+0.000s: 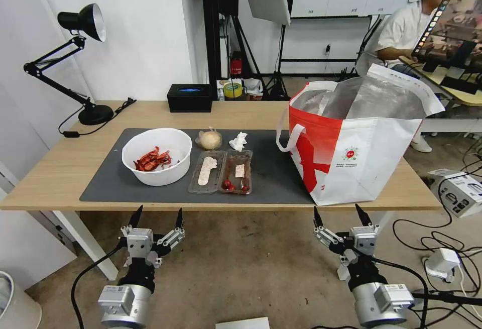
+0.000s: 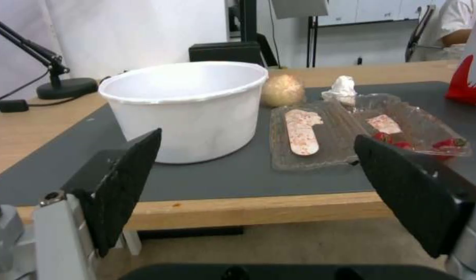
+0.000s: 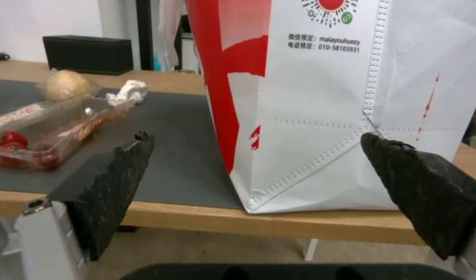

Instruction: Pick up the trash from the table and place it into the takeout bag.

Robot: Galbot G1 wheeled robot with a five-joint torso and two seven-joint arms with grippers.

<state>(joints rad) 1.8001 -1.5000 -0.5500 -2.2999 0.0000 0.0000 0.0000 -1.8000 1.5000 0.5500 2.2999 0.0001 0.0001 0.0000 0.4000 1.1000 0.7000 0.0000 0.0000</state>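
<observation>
On the table (image 1: 60, 168), a dark mat carries the trash: a white bowl (image 1: 156, 156) with red shell scraps, a clear hinged tray (image 1: 221, 172) with red bits, a crumpled tissue (image 1: 238, 141) and a clear-bagged beige lump (image 1: 209, 139). The red-and-white takeout bag (image 1: 351, 148) stands open at the table's right end. My left gripper (image 1: 156, 217) hangs open at the table's front edge, in front of the bowl (image 2: 186, 109). My right gripper (image 1: 342, 216) is open too, low in front of the bag (image 3: 321, 105). Both hold nothing.
A black box with a blue top (image 1: 190, 97) sits at the table's back edge, and a black desk lamp (image 1: 75, 63) stands at the back left. Cables and a white box (image 1: 464, 193) lie on the floor to the right.
</observation>
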